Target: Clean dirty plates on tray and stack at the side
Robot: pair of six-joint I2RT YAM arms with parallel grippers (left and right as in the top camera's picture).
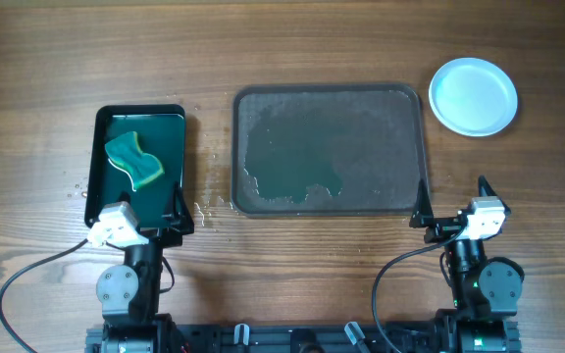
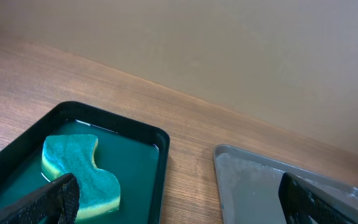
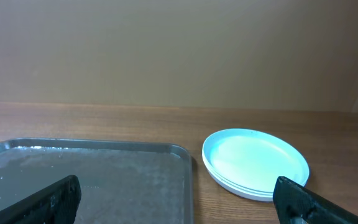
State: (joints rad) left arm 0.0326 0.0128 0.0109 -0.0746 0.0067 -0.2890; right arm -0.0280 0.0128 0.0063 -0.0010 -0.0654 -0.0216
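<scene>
Looking down, we see the large dark grey-brown rectangular tray [image 1: 330,149] at centre frame, its floor wet. A strip of brown wooden table [image 1: 214,147] separates its left rim from the smaller black tray [image 1: 94,167], where a teal-and-yellow sponge [image 1: 133,161] lies in green liquid. The stack of round plates [image 1: 473,95], pale blue on top, sits upper right, apart from the big tray's corner. Our left gripper [image 1: 137,221] hangs over the black tray's near end and our right gripper [image 1: 454,193] at the big tray's lower right corner. Both sets of jaws stand wide apart.
</scene>
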